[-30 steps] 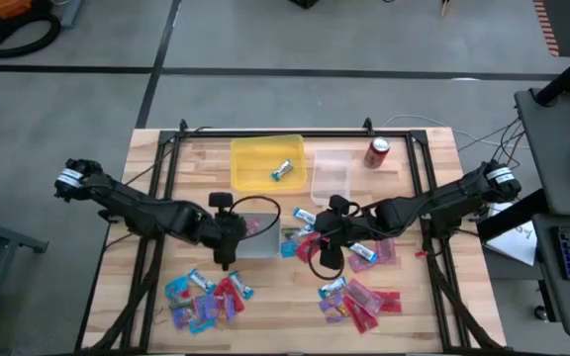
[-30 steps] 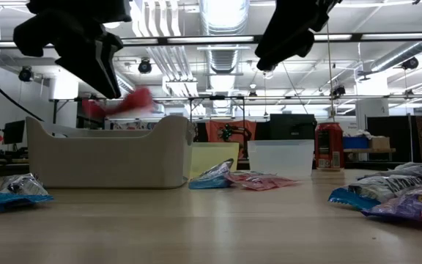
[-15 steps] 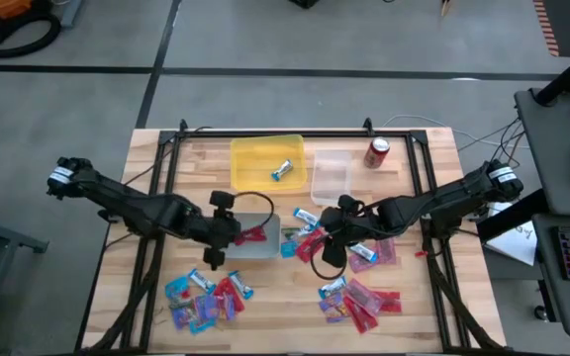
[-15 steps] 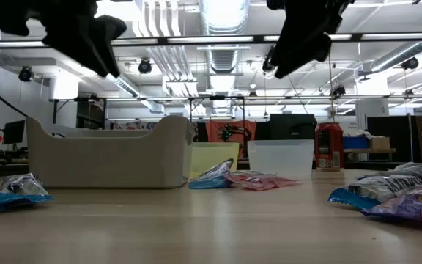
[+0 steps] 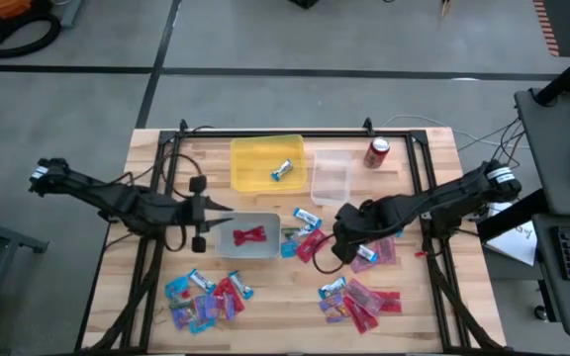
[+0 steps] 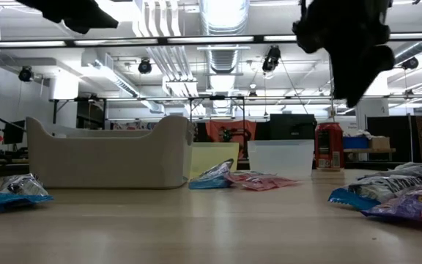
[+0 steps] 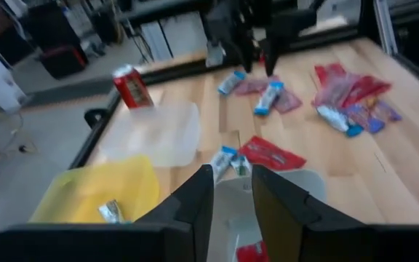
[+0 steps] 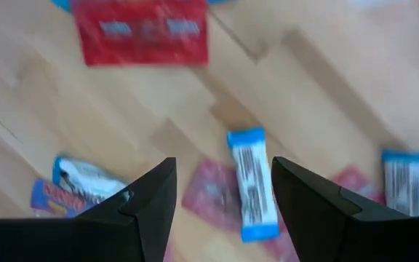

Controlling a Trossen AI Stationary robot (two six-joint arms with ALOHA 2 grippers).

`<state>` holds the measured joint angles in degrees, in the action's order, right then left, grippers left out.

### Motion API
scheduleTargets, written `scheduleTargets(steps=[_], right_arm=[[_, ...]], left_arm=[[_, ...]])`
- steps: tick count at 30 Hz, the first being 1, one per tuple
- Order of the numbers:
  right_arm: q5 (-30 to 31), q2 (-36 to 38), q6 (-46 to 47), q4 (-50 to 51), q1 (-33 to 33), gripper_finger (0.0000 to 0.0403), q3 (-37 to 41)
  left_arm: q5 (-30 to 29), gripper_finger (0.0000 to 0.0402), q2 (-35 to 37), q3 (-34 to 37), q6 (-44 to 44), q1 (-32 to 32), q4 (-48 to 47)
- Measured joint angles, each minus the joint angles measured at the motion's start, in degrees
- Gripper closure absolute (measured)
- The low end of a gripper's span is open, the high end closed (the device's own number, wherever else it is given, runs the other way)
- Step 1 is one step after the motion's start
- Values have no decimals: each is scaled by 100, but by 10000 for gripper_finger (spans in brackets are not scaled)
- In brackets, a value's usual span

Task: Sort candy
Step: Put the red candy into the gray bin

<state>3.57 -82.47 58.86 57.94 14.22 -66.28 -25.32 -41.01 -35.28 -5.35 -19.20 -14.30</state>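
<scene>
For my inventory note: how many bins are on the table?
3: the yellow bin at the far side, the clear bin beside it, and the grey bin nearer the left gripper.

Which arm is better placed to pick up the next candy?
Probably the right. Its open gripper hangs over loose candy, with a blue bar between its fingers in the wrist view. The left gripper sits beside the white bin, away from loose pieces.
</scene>
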Motion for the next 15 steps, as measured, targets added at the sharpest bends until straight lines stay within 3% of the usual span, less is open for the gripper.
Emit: scheduleTargets(steps=[7,11,15], right_arm=[[-656,-399,287,435,0,188,0],[-706,-674,75,555,0,188,0],[-711,-889,-149,626,0,188,0]], left_arm=[[-561,325,604,602,16,9,608],[-976,325,732,717,26,9,638],[-1021,325,757,738,26,13,634]])
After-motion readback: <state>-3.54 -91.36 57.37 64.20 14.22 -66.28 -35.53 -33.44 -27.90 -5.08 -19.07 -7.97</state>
